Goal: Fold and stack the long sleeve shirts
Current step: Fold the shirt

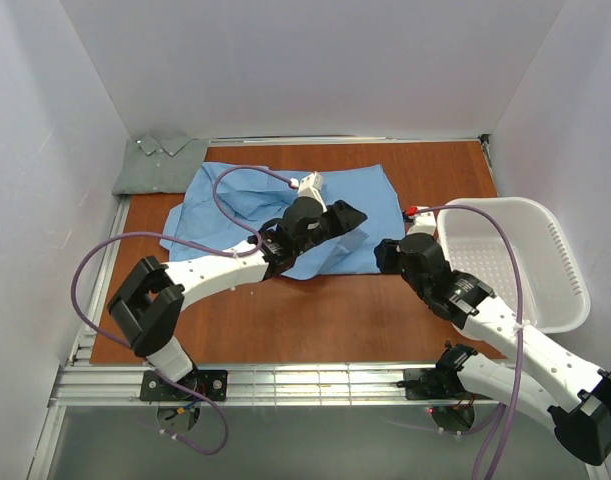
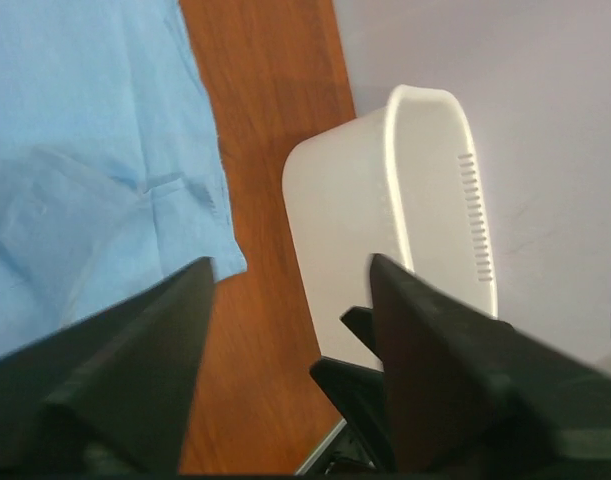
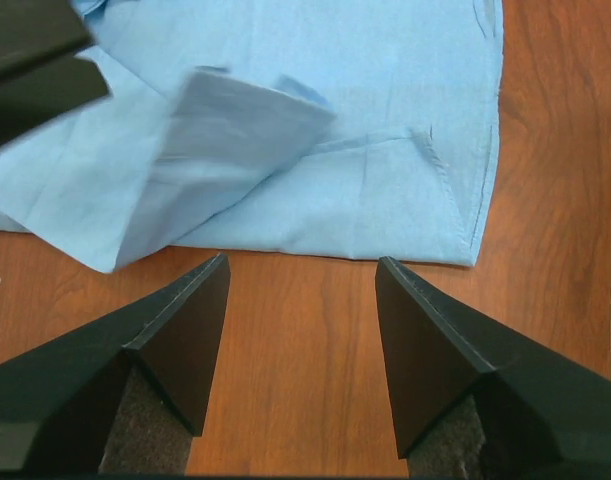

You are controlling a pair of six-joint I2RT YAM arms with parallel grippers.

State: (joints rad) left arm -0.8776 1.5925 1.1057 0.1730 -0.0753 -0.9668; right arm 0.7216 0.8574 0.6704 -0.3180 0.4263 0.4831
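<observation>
Hanging over the table (image 1: pixel 315 315), both pairs of jaws stand spread with nothing between them. The light blue shirt (image 3: pixel 365 170) lies flat just beyond the right jaws, its near hem running straight across, with bare wood open beneath them and to their right. The left wrist view shows that shirt's side edge left of the left jaws and the white basket (image 2: pixel 425 200) beyond them on the right. Only the top view shows the grey-green shirt (image 1: pixel 160 165), in the far left corner, well apart from both.
</observation>
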